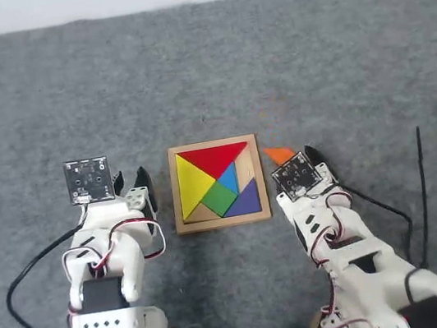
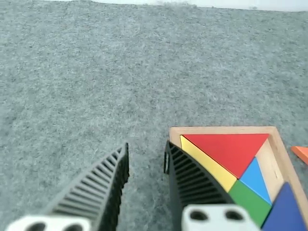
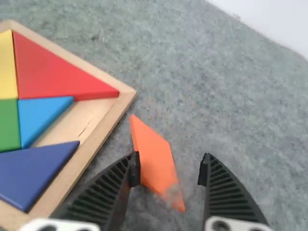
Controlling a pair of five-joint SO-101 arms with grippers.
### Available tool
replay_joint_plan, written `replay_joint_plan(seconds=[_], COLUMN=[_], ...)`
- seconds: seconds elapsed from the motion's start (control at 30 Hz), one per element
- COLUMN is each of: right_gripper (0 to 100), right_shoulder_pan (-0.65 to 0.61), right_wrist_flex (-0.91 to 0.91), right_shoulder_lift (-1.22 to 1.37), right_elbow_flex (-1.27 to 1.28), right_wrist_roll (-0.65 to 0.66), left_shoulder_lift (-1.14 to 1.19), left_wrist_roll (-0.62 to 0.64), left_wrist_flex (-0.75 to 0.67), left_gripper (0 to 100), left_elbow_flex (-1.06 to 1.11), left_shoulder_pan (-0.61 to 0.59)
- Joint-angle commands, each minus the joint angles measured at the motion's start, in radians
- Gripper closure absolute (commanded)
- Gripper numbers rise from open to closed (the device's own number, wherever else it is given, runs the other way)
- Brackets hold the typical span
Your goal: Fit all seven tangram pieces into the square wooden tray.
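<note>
The orange piece (image 3: 154,159) lies on the grey bench (image 1: 203,66) just outside the right rim of the square wooden tray (image 1: 224,222) — the right tool (image 3: 169,163) partly open, one finger on either side of it. Inside the tray sit the red piece (image 1: 214,159), yellow piece (image 1: 192,183), green piece (image 1: 221,197), light-blue piece (image 1: 228,177) and dark-blue piece (image 1: 245,201). The left tool (image 2: 146,151) — also partly open — sits beside the tray's left rim.

1. Bench (image 1: 204,75): covered in grey, felt-like matting, with a pale wall at the far edge.
2. Tray (image 1: 175,191): lies flat on the matting, mid-bench and square to the view.
3. Orange piece (image 1: 279,154): on the matting just off the tray's right side by the far corner, with a narrow gap between them.
4. Black cable (image 1: 421,173): runs along the right side.
</note>
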Motion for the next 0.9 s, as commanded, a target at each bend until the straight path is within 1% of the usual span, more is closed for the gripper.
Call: replay_joint_plan(seconds=[0.0,0.2,0.27,0.33,0.4,0.47,0.5,0.57,0.63,0.7,0.8,0.87], right_gripper=[80.7,80.8,81.1,83.8,87.9,90.2,90.3,90.3,90.3,90.3,90.3,90.3], right_shoulder_pan=[0.007,0.015,0.016,0.018,0.031,0.036,0.036,0.036,0.036,0.027,-0.018,-0.045], right_wrist_flex=[0.058,0.065,0.102,0.176,0.320,0.529,0.644,0.835,0.974,1.050,1.079,1.076], right_shoulder_lift=[-0.081,-0.153,-0.180,-0.214,-0.242,-0.255,-0.255,-0.255,-0.255,-0.255,-0.255,-0.255], right_elbow_flex=[0.017,0.018,0.014,-0.012,-0.080,-0.186,-0.249,-0.364,-0.454,-0.500,-0.500,-0.480], right_wrist_roll=[-0.011,-0.012,-0.021,-0.110,-0.241,-0.358,-0.402,-0.443,-0.454,-0.451,-0.436,-0.361], left_shoulder_lift=[-0.018,-0.018,-0.018,-0.018,-0.018,-0.018,-0.018,-0.018,-0.018,-0.018,-0.018,-0.018], left_wrist_roll=[-0.009,-0.009,-0.009,-0.009,-0.009,-0.009,-0.009,-0.009,-0.009,-0.009,-0.009,-0.009], left_wrist_flex=[-0.003,-0.003,-0.003,-0.003,-0.003,-0.003,-0.003,-0.003,-0.003,-0.003,-0.003,-0.003], left_gripper=[87,87,87,87,87,87,87,87,87,87,87,87], left_elbow_flex=[-0.007,-0.007,-0.007,-0.007,-0.007,-0.007,-0.007,-0.007,-0.007,-0.007,-0.007,-0.007], left_shoulder_pan=[-0.003,-0.003,-0.003,-0.003,-0.003,-0.003,-0.003,-0.003,-0.003,-0.003,-0.003,-0.003])
